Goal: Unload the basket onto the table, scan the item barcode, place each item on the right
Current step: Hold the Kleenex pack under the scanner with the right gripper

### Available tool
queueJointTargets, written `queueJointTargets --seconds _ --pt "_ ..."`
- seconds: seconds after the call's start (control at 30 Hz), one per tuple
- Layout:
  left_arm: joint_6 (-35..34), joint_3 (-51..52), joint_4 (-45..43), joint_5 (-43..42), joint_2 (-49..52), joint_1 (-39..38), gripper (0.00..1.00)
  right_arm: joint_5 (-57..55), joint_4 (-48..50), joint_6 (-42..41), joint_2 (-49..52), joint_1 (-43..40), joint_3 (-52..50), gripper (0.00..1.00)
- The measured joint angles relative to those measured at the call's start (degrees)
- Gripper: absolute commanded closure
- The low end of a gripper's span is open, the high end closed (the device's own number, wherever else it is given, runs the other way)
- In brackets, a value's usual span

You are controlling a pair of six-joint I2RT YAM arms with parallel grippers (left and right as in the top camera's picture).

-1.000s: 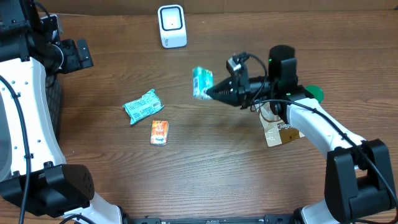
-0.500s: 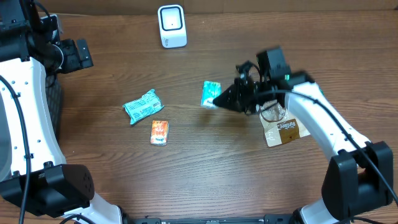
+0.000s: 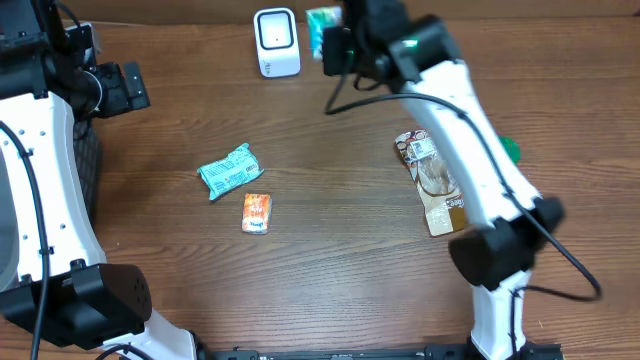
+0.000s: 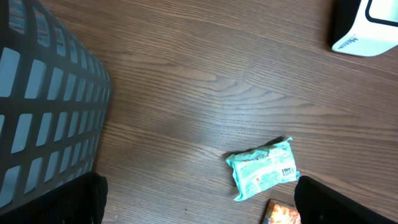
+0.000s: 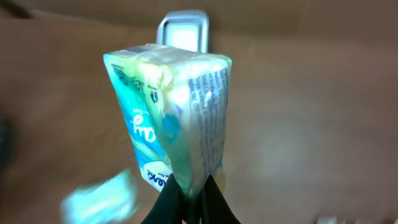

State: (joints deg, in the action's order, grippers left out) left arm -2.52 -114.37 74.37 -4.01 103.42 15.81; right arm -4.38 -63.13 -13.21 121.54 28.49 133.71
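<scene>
The right claw (image 5: 190, 190) is pinched shut on the lower edge of a teal pack (image 5: 177, 112); the pack stands upright above the fingertips, its fine-print side lit and facing the wrist camera; straight ahead of the claw, just beyond the pack, sits the white scanner (image 5: 183, 28), its lower part hidden by the pack; from overhead the pack lies between the scanner and the claw, just beside both. The left claw (image 4: 199, 208) gapes fully wide and holds nothing; ahead of it, between its two dark fingers (image 4: 329, 202), a second teal pack (image 4: 264, 175) lies flat on the desk (image 4: 205, 74), with an orange pack (image 4: 283, 213) just beside it; a dark basket (image 4: 43, 106) stands off to one side of this claw. Well behind the right claw, under its arm, lies a brown pack (image 3: 438, 185).
</scene>
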Motion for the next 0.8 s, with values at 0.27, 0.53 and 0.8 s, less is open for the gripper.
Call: queueJointTargets --seconds 0.27,0.53,0.8 --pt "0.0 0.0 0.0 0.0 0.02 0.0 0.0 -24.13 19.15 19.67 12.96 5.92 0.26 0.96" --pt "0.0 0.0 -0.02 0.02 0.02 0.0 0.0 -30.95 44.68 42.97 22.32 7.5 0.2 0.96" --pt "0.0 0.0 -0.02 0.0 0.02 0.0 0.0 -30.14 53.44 61.4 29.18 7.48 0.22 0.96"
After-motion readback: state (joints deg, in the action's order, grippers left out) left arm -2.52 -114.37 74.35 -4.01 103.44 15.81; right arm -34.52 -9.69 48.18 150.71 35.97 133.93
